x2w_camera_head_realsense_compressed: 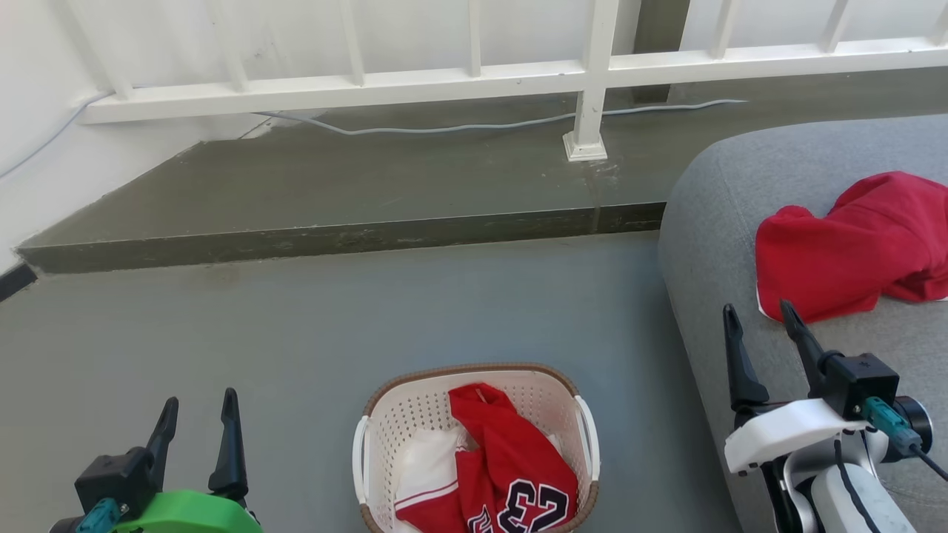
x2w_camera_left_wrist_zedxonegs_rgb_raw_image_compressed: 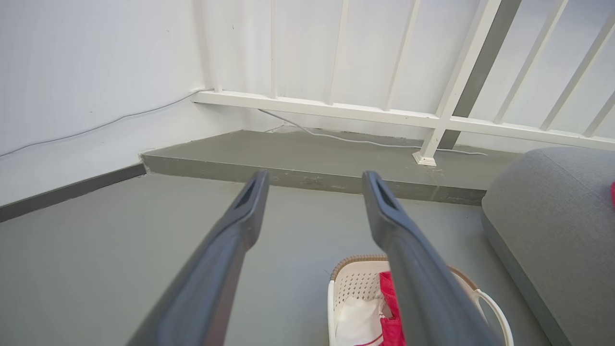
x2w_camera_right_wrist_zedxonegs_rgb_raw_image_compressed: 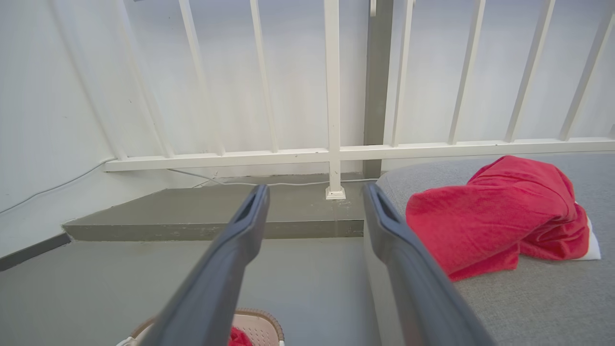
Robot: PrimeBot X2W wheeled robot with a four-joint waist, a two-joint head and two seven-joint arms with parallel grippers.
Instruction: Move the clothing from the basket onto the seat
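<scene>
Red cloth is showing in two places. The plain garment (x2w_camera_head_realsense_compressed: pixel 852 244) is lying crumpled on the seat (x2w_camera_head_realsense_compressed: pixel 711 215), well in from its rounded edge, so I am judging that half of the job done. The jersey (x2w_camera_head_realsense_compressed: pixel 511 474) is sitting bunched in the basket (x2w_camera_head_realsense_compressed: pixel 415 407), with its black "23" facing up and a white part folded at its left. The basket is standing on the floor (x2w_camera_head_realsense_compressed: pixel 296 318) just beside the seat, which is keeping the carry short. I am holding the left gripper (x2w_camera_head_realsense_compressed: pixel 201 396) off to the basket's left, fingers spread wide with nothing between them. The right gripper (x2w_camera_head_realsense_compressed: pixel 758 306) is hovering over the seat's near edge, close beside the plain garment, likewise wide apart and empty. Both are pointing toward the white railing (x2w_camera_head_realsense_compressed: pixel 474 74). Seat fabric is looking coarse-woven and soft. Basket walls are showing as perforated cream plastic, with a brown braided rim and white handles. The jersey is looking limp, and I am expecting it to drape and perhaps catch on the rim when lifted.
</scene>
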